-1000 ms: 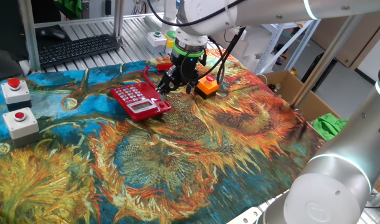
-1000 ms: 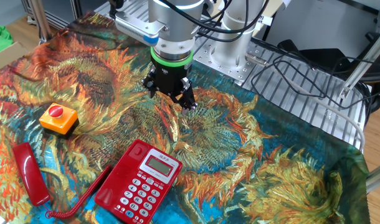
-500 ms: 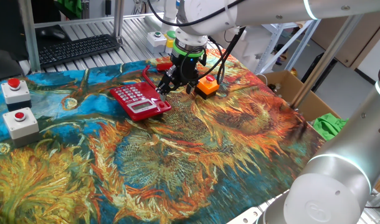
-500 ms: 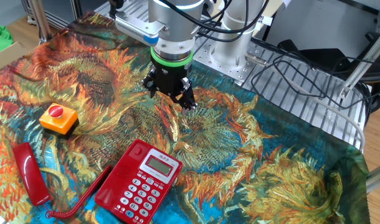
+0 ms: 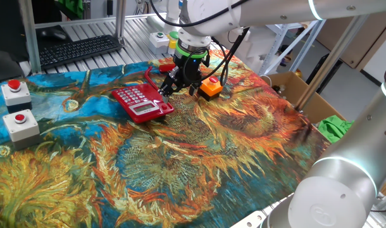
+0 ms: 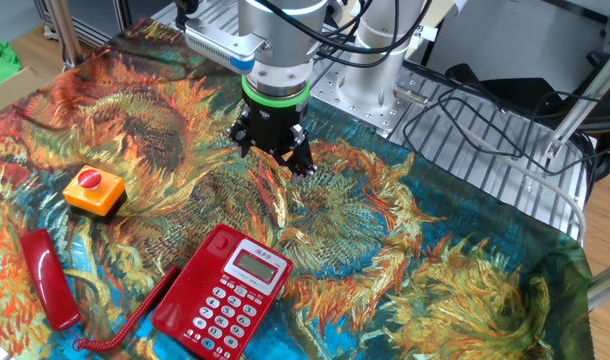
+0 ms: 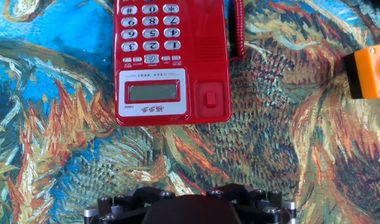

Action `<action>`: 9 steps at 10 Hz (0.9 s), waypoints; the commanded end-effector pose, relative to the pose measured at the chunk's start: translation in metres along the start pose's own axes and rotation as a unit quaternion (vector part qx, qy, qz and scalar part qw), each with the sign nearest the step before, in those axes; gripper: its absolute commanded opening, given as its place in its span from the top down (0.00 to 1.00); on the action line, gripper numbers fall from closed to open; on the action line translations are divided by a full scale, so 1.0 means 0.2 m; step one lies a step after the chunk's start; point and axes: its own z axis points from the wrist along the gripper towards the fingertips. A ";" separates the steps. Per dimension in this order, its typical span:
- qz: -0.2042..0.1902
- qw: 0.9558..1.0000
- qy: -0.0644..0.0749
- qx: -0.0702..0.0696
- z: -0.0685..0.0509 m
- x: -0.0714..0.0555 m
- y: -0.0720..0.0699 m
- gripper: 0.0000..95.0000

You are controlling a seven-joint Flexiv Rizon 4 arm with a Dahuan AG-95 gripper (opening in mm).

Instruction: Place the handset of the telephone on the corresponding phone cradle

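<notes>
The red telephone lies on the sunflower-print cloth, its cradle side bare; it also shows in the other fixed view and in the hand view. The red handset lies flat on the cloth left of the phone, joined to it by a coiled red cord. In the first fixed view only its end shows behind the gripper. My gripper hovers above the cloth, beyond the phone's display end, apart from phone and handset. Its jaws stand apart and hold nothing. It also shows in the first fixed view.
An orange box with a red button sits between gripper and handset, also seen at the hand view's right edge. Two grey boxes with red buttons stand at the cloth's far left. A keyboard and cables lie off the cloth.
</notes>
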 end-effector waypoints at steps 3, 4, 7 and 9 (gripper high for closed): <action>-0.019 1.000 -0.006 0.000 0.00 0.01 0.00 1.00; -0.020 1.000 -0.006 0.000 0.00 0.01 0.00 1.00; -0.020 1.000 -0.006 0.000 0.00 0.01 0.00 1.00; -0.020 1.000 -0.006 0.000 0.00 0.01 0.00 1.00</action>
